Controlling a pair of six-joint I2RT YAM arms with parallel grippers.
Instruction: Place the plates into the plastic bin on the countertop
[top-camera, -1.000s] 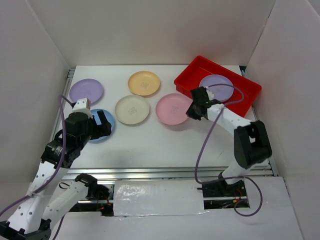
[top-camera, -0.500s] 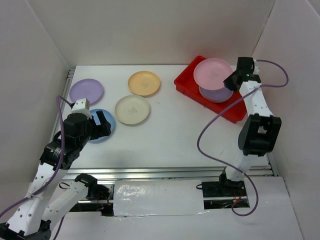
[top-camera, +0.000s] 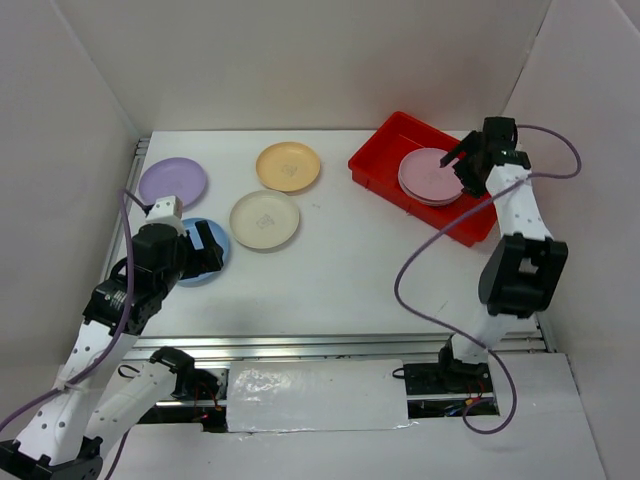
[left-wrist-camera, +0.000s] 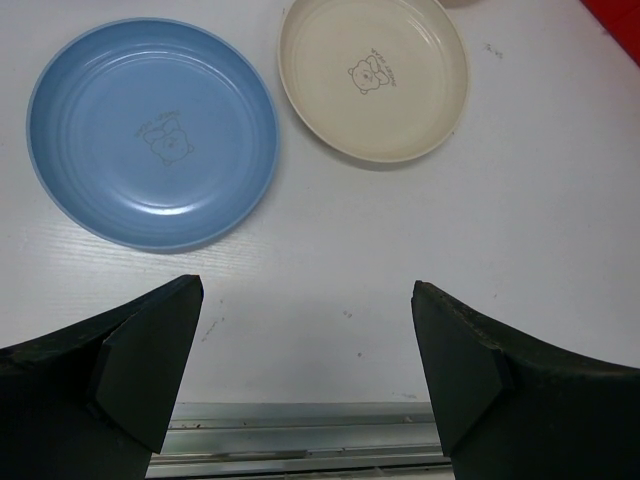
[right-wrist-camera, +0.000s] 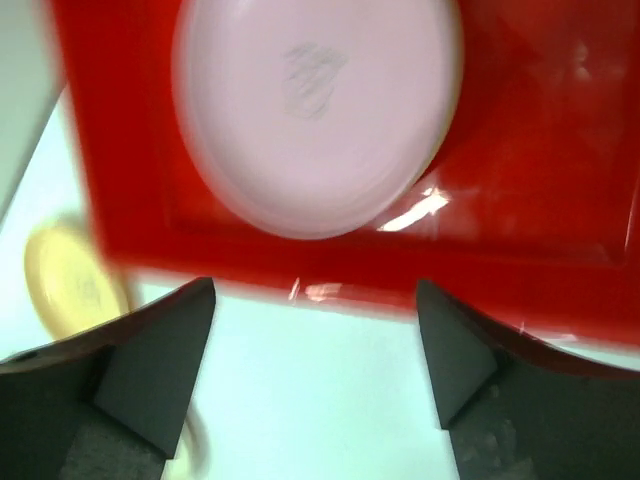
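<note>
The red plastic bin (top-camera: 392, 138) stands at the back right of the white countertop (top-camera: 330, 275). A pink plate (top-camera: 430, 174) lies flat inside it. My right gripper (top-camera: 463, 165) hovers open just right of that plate, holding nothing; its wrist view shows the pink plate (right-wrist-camera: 315, 100) in the bin (right-wrist-camera: 520, 150) beyond the spread gripper (right-wrist-camera: 315, 292). On the countertop lie lilac (top-camera: 172, 182), yellow-orange (top-camera: 288, 166), cream (top-camera: 264, 219) and light blue (top-camera: 212, 250) plates. My left gripper (top-camera: 196, 250) stands open over the blue plate's near side. Its wrist view shows the blue plate (left-wrist-camera: 153, 145) and cream plate (left-wrist-camera: 373, 75) ahead of the empty gripper (left-wrist-camera: 305, 295).
White walls enclose the countertop on three sides. A metal rail (top-camera: 330, 345) runs along the near edge, also in the left wrist view (left-wrist-camera: 300, 440). The right arm's cable (top-camera: 415, 270) loops over the table right of centre.
The right gripper carried the pink plate from the countertop over the bin, then opened; the plate now lies in the bin on the lilac plate. The left arm barely moved.
</note>
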